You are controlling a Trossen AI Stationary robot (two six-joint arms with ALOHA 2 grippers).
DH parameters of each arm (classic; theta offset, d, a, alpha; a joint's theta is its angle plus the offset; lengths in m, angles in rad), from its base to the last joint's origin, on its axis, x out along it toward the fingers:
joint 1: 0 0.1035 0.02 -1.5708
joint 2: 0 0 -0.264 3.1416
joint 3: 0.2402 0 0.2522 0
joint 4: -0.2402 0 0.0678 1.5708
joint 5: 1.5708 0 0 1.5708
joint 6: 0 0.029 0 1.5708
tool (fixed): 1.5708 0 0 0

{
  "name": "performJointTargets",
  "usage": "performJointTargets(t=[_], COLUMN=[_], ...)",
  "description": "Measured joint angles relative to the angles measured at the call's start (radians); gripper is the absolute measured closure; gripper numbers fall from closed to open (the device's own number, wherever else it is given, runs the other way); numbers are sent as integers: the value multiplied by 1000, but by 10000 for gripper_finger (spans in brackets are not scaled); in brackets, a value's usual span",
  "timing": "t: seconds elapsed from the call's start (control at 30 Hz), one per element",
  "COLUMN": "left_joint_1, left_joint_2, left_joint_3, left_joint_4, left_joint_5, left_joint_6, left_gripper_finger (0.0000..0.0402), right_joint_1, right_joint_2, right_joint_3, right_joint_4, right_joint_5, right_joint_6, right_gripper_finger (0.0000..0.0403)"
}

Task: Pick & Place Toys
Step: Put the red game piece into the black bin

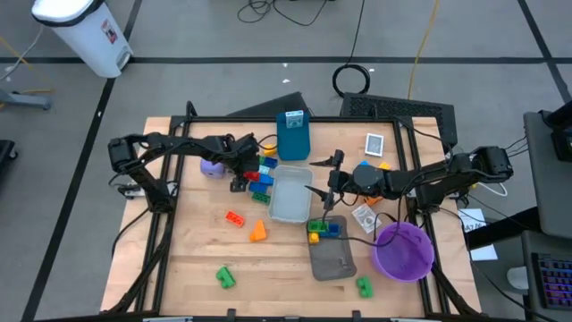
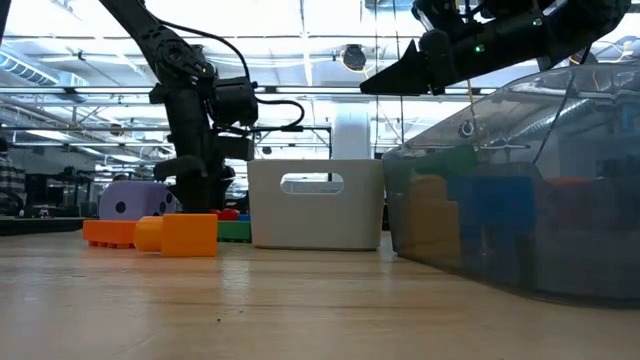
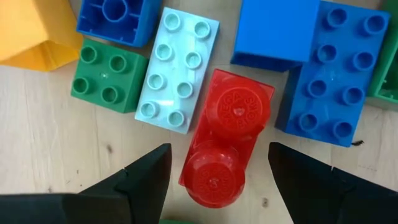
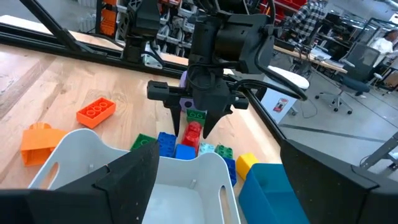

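High view: the left gripper hangs over a cluster of bricks just left of the pale tray, with the purple die on its far-left side. The right gripper waits above the gap between that tray and the grey tray, which already has bricks in it. Loose bricks lie on the near table. I judge a pick to be in hand.

Low view: the left gripper's tips are lost behind an orange brick, so contact cannot be read here.

Left wrist view: the fingers stand apart on either side of the red brick, not touching it. Its near end is in view. The next move calls for closing squarely on its two sides without catching the light-blue brick beside it.

Right wrist view: the right fingers are spread wide and empty above the pale tray; the left gripper shows beyond, poised over the red brick.
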Motion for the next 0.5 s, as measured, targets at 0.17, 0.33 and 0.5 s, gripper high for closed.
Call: performJointTargets(t=[0.17,0.33,0.5], left_joint_1=[0,0,0], left_joint_2=[0,0,0], left_joint_3=[0,0,0], left_joint_4=[0,0,0], left_joint_5=[0,-1,-1], left_joint_6=[-5,-9,-17], left_gripper_finger=[131,175,233], right_joint_1=[0,0,0], right_joint_2=[0,0,0], right_joint_3=[0,0,0], right_joint_4=[0,0,0], right_joint_5=[0,0,0], right_joint_6=[0,0,0], right_gripper_finger=[78,78,78])
